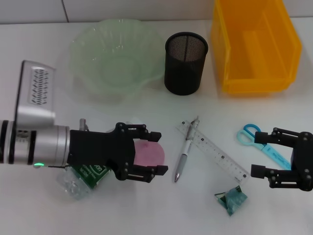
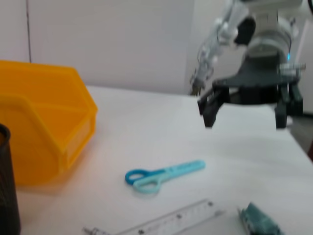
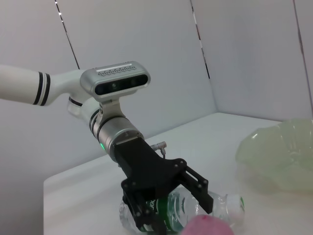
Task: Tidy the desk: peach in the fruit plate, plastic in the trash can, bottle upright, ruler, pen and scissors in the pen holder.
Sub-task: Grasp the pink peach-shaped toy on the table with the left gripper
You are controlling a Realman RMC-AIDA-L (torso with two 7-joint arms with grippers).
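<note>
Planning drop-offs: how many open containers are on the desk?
3, all along the far edge: green bowl on the left, black mesh cup in the middle, yellow bin on the right.

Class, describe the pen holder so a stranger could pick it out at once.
Start at the big yellow trash can at the desk's far edge. Between it and the pale green fruit plate stands the pen holder. It alone is black wire mesh, an upright cylinder.

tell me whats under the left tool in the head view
The open left tool hangs over the round pink peach, with the clear plastic bottle lying beneath its wrist. The bottle's cap end is covered there.
</note>
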